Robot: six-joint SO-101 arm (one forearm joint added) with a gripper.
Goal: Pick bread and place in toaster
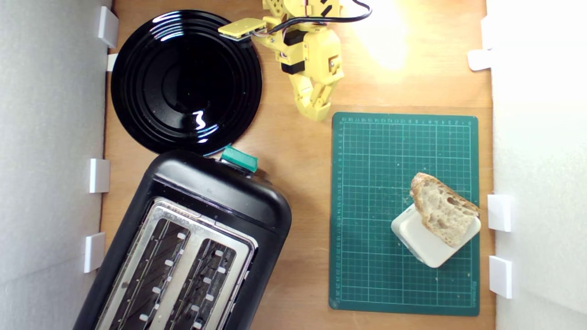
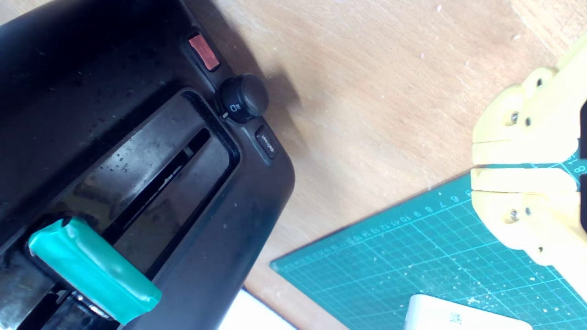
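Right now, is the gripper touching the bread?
Apart. The exterior view shows the gripper beside the mat's far corner, with bare mat between it and the bread.

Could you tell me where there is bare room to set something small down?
The mat is bare except where the bread leans on the white block. A wood strip runs between the toaster and the mat. It is crowded where the plate meets the toaster, and the gripper hangs near the mat's top corner.

You have a glossy black plate (image 1: 185, 82) at the exterior view's upper left, a green cutting mat (image 1: 367, 256) at its right, and a cream-white block (image 1: 424, 243) on that mat
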